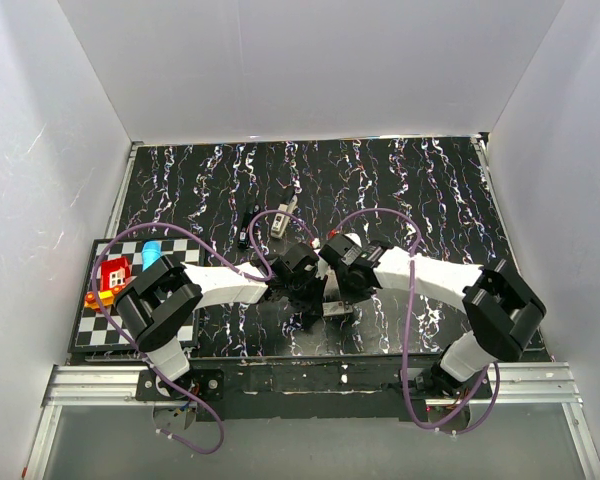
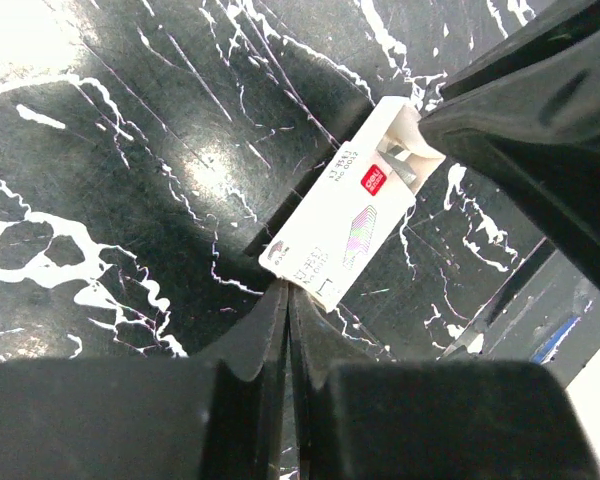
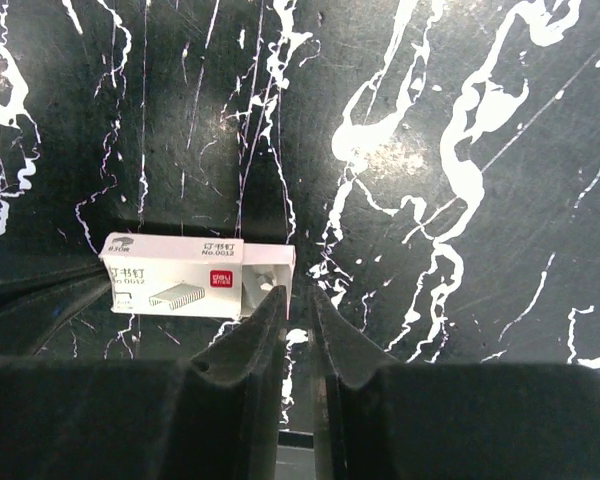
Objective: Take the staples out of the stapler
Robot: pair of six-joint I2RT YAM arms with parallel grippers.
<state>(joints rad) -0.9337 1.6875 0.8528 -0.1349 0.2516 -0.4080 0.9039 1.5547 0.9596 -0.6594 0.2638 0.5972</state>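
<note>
arms: meet over table (image 1: 430, 190) centre | small box (image 1: 338, 308): at their tips | stapler (image 1: 280, 222): beyond, apart

A staple box (image 3: 195, 277) lies just between my right pincer (image 3: 298, 295) and left pincer (image 2: 287, 298); a stapler is on the table (image 1: 400, 180) beyond

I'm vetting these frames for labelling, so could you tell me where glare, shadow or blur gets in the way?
Top external: even light, sharp, no strong glare. Left wrist: glare washes out the table at the upper left; the box is sharp, the near jaws dark and featureless. Right wrist: no glare, box print legible, jaws likewise in deep shadow.
</note>
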